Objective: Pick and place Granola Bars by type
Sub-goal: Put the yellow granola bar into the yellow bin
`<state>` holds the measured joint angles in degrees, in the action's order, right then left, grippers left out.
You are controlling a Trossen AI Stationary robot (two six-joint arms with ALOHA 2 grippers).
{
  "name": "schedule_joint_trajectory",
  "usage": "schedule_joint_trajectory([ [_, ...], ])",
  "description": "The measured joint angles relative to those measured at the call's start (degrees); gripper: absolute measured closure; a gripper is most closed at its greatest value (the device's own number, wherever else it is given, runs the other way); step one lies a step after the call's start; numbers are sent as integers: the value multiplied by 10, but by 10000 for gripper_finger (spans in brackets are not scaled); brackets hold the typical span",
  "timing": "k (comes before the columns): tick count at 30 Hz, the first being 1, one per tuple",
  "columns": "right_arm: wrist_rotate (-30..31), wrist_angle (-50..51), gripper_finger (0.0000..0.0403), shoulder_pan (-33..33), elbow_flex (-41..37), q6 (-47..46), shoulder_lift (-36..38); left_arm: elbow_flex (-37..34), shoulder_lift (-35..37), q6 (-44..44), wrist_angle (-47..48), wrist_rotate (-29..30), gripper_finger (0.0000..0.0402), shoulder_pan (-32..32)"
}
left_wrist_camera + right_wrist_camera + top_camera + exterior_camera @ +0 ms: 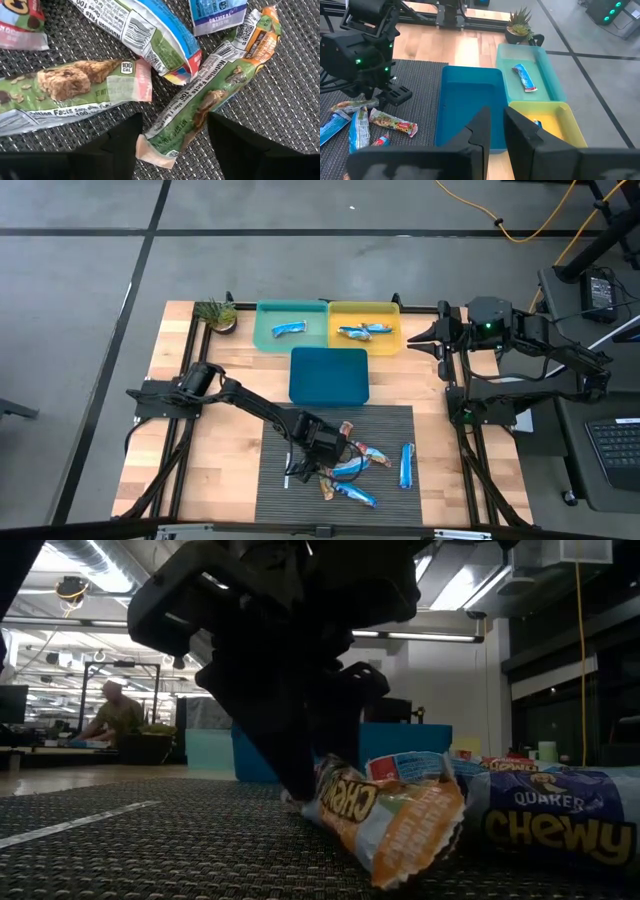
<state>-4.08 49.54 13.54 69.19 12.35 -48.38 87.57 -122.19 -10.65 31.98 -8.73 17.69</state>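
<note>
Nearest the front edge, on the dark ribbed mat (335,480), lies the loose pile of granola bars (352,470); one blue bar (407,465) lies apart on the pile's right. A thin white stick (289,473) lies just left of the pile. Left gripper (172,132) is low over the pile, jaws apart, straddling the end of a green-wrapped bar (210,100); whether the fingers (117,145) touch the wrapper cannot be told. A second green bar (65,92) lies just beside it, its far end cut off by the frame edge. In the low view the left arm blocks most of the scene; only an orange-ended bar (395,815) and a blue "Chewy" wrapper (560,820) read clearly.

Behind the mat sits a dark blue bin (329,375), nothing visible inside. Beyond it, a green bin (262,335) holds one blue bar (288,329); the yellow bin (392,340) beside it holds overlapping bars (360,332), count unclear. Right gripper (493,127) waits above the table's right rear, jaws nearly closed, holding nothing. A small potted plant (217,314) stands at the rear left corner.
</note>
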Motion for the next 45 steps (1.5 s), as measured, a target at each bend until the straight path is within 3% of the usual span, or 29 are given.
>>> schedule_joint_trajectory([
  [22,0,0,347,0,0,6,0,2,40,76,43,-2,339,7],
  [29,0,1,347,0,0,9,0,2,91,117,82,18,343,7],
  [45,0,58,347,0,0,3,0,2,189,161,156,152,344,6],
])
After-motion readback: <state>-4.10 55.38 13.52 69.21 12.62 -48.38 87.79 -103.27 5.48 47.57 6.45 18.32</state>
